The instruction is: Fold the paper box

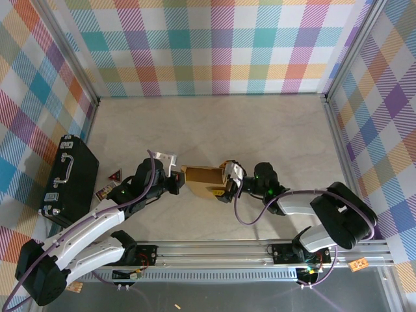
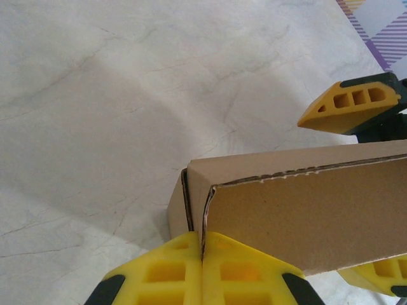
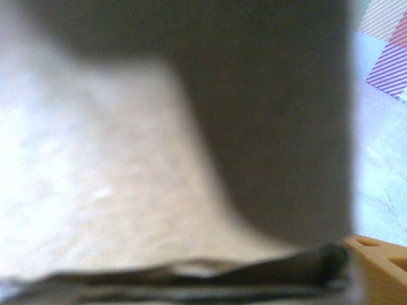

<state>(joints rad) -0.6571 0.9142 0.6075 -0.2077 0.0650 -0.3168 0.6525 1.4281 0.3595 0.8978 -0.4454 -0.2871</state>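
The paper box [image 1: 203, 181] is brown corrugated cardboard, partly folded, near the table's front middle between my two grippers. My left gripper [image 1: 177, 184] is at its left end. In the left wrist view its yellow fingers [image 2: 166, 273] are shut on the edge of one cardboard wall [image 2: 305, 216], which stands upright beside a second folded layer. My right gripper [image 1: 227, 183] is at the box's right end, its yellow fingers [image 2: 353, 105] spread above and below the cardboard, with a gap showing at the upper one. Blurred cardboard [image 3: 191, 159] lies close against the right wrist camera, next to one finger [image 3: 381, 267].
A black hard case [image 1: 68, 179] with a handle lies at the left edge. Small cards [image 1: 109, 185] lie beside it. Checked walls enclose the pale table [image 1: 214, 123]. A metal rail [image 1: 260, 250] runs along the front edge.
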